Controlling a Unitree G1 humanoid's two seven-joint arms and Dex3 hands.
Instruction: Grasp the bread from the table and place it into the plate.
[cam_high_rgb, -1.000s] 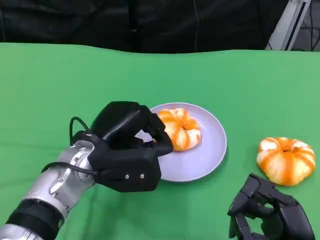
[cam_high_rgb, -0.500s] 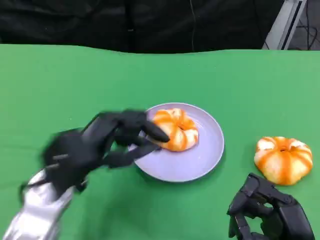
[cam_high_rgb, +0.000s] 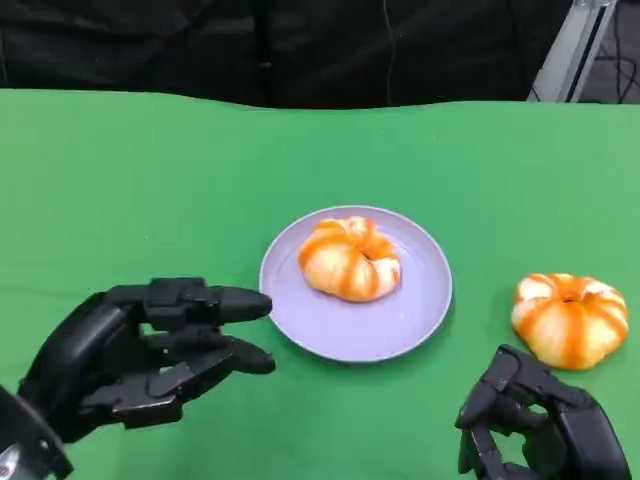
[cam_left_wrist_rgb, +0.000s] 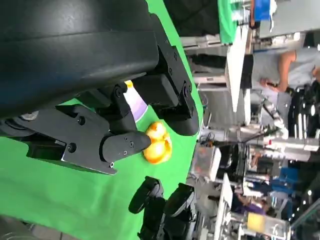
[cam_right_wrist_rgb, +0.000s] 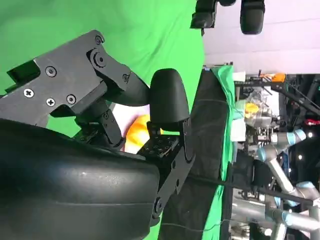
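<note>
One bread (cam_high_rgb: 350, 258) down on the plate (cam_high_rgb: 420, 315). Left hand (cam_high_rgb: 140, 360) spread wide, holding nothing, beside the plate. Other bread (cam_high_rgb: 570, 318) on the table (cam_high_rgb: 150, 180), right of the plate, near the curled, empty right hand (cam_high_rgb: 540, 428). Next: grab that one.

Left hand (cam_high_rgb: 150, 360) empty, fingers spread; right hand (cam_high_rgb: 540, 425) curled, holding nothing.

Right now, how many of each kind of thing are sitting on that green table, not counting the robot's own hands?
Bread: 2, one on the plate and one on the table
Plate: 1
Total: 3
</note>
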